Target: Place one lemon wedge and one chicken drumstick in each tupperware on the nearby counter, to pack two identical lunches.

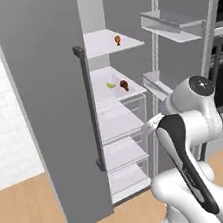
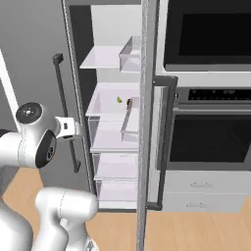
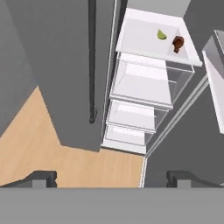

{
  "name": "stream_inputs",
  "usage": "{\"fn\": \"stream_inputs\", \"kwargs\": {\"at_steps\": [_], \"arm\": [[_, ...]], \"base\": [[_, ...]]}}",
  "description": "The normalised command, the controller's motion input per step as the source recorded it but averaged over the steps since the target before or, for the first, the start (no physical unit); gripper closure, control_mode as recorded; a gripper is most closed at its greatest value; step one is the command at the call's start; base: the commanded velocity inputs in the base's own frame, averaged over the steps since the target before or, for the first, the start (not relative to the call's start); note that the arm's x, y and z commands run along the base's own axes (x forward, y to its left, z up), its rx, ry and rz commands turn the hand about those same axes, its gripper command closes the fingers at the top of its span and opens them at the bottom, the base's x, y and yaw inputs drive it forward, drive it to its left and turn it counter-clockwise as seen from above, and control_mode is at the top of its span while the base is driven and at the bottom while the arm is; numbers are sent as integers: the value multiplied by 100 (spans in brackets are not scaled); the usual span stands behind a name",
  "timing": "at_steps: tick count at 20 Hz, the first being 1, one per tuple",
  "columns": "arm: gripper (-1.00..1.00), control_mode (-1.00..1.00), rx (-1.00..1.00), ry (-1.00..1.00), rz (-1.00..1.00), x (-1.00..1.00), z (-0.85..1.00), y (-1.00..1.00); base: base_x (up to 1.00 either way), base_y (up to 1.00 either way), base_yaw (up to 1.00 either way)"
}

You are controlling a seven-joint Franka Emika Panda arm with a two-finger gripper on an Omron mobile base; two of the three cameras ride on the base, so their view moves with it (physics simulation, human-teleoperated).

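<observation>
Fingers (image 3: 43, 178) spread wide above wood floor (image 3: 52, 153) facing open fridge shelves (image 3: 148, 43).

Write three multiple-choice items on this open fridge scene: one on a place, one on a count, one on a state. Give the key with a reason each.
1. Where does the lemon wedge lie?
A. on the floor
B. on the middle fridge shelf, beside a drumstick
C. in a door bin

2. How many drumsticks show inside the fridge?
A. two
B. none
C. four

3. How is the tool?
A. shut on a lemon
B. shut on a drumstick
C. open, holding nothing

Key: B, wedge and drumstick share that shelf; A, another drumstick sits one shelf up; C, its tips stand wide apart in the hand view with only floor between them.
</observation>
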Motion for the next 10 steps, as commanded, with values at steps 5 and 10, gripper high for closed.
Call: {"fn": "stream_inputs", "kwargs": {"at_steps": [5, 10], "arm": [[-100, 100, 0, 0, 0, 0, 0, 0], [-100, 100, 0, 0, 0, 0, 0, 0]], "base": [[85, 38, -25], [66, -9, -4]]}}
